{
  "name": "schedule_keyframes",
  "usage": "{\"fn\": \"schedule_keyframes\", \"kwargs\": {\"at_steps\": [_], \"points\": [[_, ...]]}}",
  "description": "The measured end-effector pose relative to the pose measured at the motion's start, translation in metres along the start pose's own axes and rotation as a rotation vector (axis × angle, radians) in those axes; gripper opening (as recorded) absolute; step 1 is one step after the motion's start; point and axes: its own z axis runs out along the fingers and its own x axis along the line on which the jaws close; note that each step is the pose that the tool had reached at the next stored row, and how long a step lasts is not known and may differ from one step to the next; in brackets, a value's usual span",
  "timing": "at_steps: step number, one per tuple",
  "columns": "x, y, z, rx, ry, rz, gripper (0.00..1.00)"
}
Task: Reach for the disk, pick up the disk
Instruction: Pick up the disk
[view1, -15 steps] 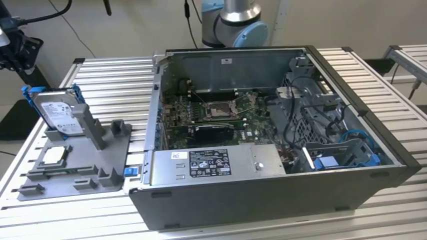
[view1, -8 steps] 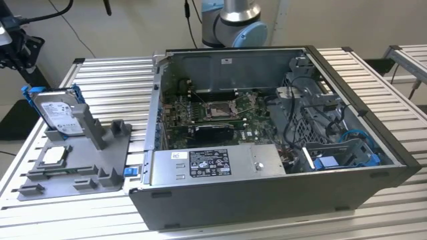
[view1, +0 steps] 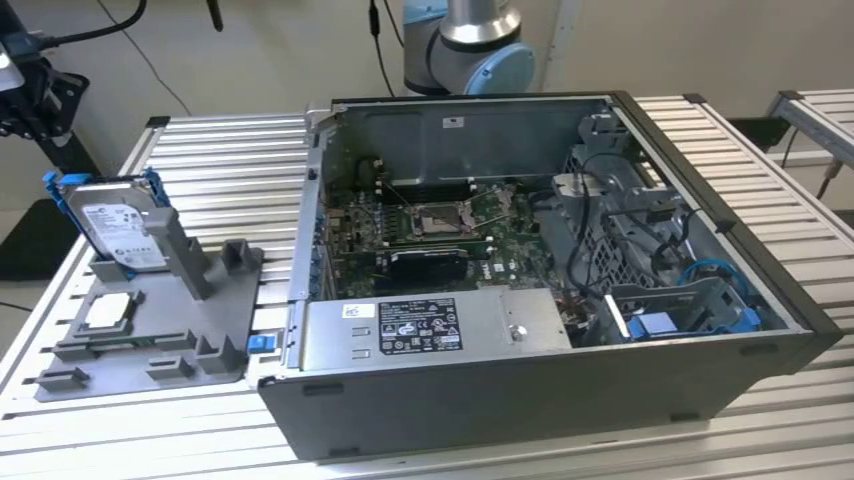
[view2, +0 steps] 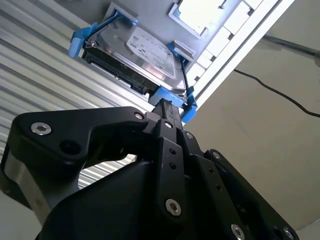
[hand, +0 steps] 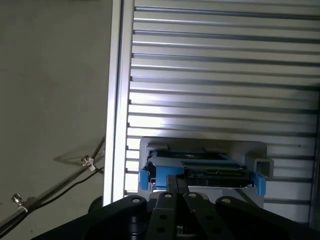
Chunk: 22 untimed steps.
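The gripper (view2: 166, 106) has its two fingers pressed together, with nothing between them. The disk (view2: 145, 52) is right in front of the fingertips, very near. It stands on its edge in a grey holder (view1: 214, 310). A small silver chip (view1: 107, 312) lies flat in that holder too, farther from the hand. The open computer case (view1: 534, 400) is well away, with a green board (view1: 400, 235) inside.
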Motion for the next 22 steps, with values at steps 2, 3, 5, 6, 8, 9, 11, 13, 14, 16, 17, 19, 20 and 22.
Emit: {"fn": "schedule_keyframes", "kwargs": {"at_steps": [2,3,5,6,8,9,11,13,14,16,17,19,20,22], "points": [[0.0,0.0,0.0,0.0,0.0001,0.0,0.0],[0.0,0.0,0.0,0.0,0.0,0.0,0.0],[0.0,0.0,0.0,0.0,0.0001,-0.002,0.0],[0.0,0.0,0.0,0.0,0.0002,-0.004,0.0],[0.0,0.0,0.0,0.0,0.0004,-0.01,0.0],[0.0,0.0,0.0,0.0,0.0005,-0.014,0.0],[0.0,0.0,0.0,0.0,0.0009,-0.023,0.0],[0.0,0.0,0.0,0.0,0.0012,-0.03,0.0],[0.0,0.0,0.0,0.0,0.0013,-0.034,0.0],[0.0,0.0,0.0,0.0,0.0017,-0.044,0.0],[0.0,0.0,0.0,0.0,0.0018,-0.047,0.0],[0.0,0.0,0.0,0.0,0.002,-0.054,0.0],[0.0,0.0,0.0,0.0,0.0022,-0.057,0.0],[0.0,0.0,0.0,0.0,0.0025,-0.064,0.0]]}}
